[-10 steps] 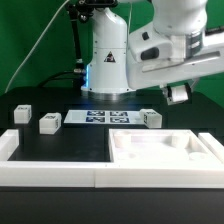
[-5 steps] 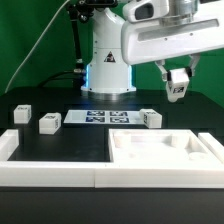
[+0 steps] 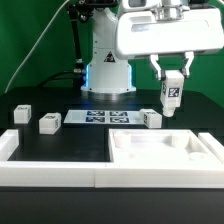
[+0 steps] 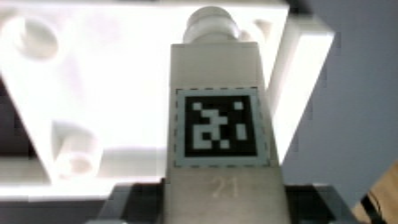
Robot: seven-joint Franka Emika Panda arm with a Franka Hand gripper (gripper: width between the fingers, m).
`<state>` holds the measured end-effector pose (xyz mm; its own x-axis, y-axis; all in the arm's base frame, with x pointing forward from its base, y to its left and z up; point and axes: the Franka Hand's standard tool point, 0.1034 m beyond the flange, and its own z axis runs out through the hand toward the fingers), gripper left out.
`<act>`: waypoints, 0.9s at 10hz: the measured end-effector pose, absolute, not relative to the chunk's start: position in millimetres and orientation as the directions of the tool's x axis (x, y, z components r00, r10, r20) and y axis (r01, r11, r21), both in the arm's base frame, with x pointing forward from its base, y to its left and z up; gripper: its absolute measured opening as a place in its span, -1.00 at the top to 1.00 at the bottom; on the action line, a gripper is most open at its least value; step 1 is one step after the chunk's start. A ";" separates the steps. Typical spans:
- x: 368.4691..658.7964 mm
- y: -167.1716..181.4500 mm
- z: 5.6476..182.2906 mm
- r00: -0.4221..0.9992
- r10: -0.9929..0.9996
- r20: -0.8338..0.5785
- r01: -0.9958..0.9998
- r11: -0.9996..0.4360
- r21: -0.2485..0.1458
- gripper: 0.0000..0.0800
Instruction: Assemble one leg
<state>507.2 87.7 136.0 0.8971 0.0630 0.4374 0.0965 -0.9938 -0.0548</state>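
Note:
My gripper (image 3: 171,86) is shut on a leg (image 3: 171,97), a small white oblong block with a black-and-white tag. It holds the leg upright in the air above the far right part of the large white square part (image 3: 165,150). In the wrist view the leg (image 4: 217,100) runs out from between the jaws of my gripper (image 4: 217,198), its peg end far from the camera. The square part (image 4: 71,90) lies below it with its round recesses showing. Three more legs lie on the table: one (image 3: 22,114), one (image 3: 49,123) and one (image 3: 151,118).
The marker board (image 3: 100,118) lies flat behind the square part. A white raised rim (image 3: 40,172) runs along the table's front and the exterior view's left edge. The robot's base (image 3: 108,65) stands at the back.
The arm has swung toward the exterior view's left and the wrist has turned. The held leg now hangs upright with its tag facing the exterior camera, my gripper higher than before.

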 end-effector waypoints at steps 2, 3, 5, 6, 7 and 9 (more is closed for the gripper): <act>512.9 87.9 144.1 0.827 0.069 0.559 0.100 -0.995 -0.025 0.27; 505.2 90.3 128.9 0.869 0.073 0.490 0.105 -0.994 -0.038 0.27; 509.9 90.4 130.3 0.866 0.075 0.494 0.107 -0.994 -0.037 0.27; 524.5 91.4 124.4 0.864 0.083 0.497 0.115 -0.993 -0.035 0.27; 540.1 95.0 124.8 0.860 0.084 0.503 0.120 -0.992 -0.039 0.27; 568.7 107.2 127.3 0.855 0.081 0.512 0.127 -0.990 -0.057 0.27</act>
<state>568.7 107.2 127.3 0.8554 0.0805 0.5116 0.1272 -0.9903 -0.0568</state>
